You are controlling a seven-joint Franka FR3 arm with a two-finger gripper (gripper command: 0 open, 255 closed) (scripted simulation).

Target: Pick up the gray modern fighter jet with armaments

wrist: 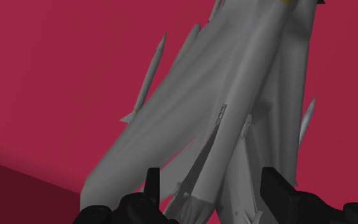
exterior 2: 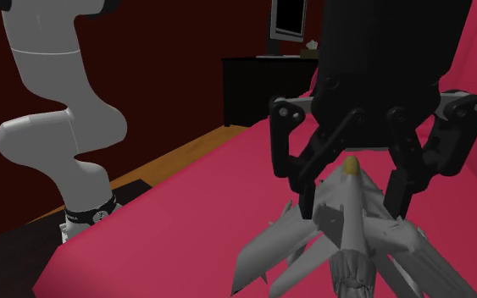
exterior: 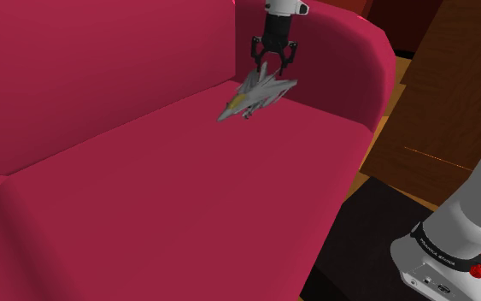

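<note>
Between the fingers (wrist: 152,186) of the gripper (exterior: 272,68): the jet (exterior: 255,96), gray, clasped near its tail, one finger on each side of the fuselage. The nose runs away from the gripper and tilts downward. Slim missiles (wrist: 151,70) sit under the wing, beyond the fingertips. Below the gripper is the sofa (exterior: 144,188), red, with its backrest just behind the hand. Cannot tell whether the nose touches the seat or hangs just off it.

Risks, as judged:
- The hold is far aft, so most of the jet hangs ahead of the pads. It may pivot nose-down in the grip, or slide out during the lift.
- The fuselage tapers where it is pinched and the skin looks smooth, so a squeeze could push it out forward.
- The fins and missiles are thin, so a finger bearing on one rather than on the body gives a weak hold.
- The backrest is close, so a lift that drifts rearward may brush it and knock the jet.

Containers: none near the gripper. The sofa seat is the only surface under the jet.
</note>
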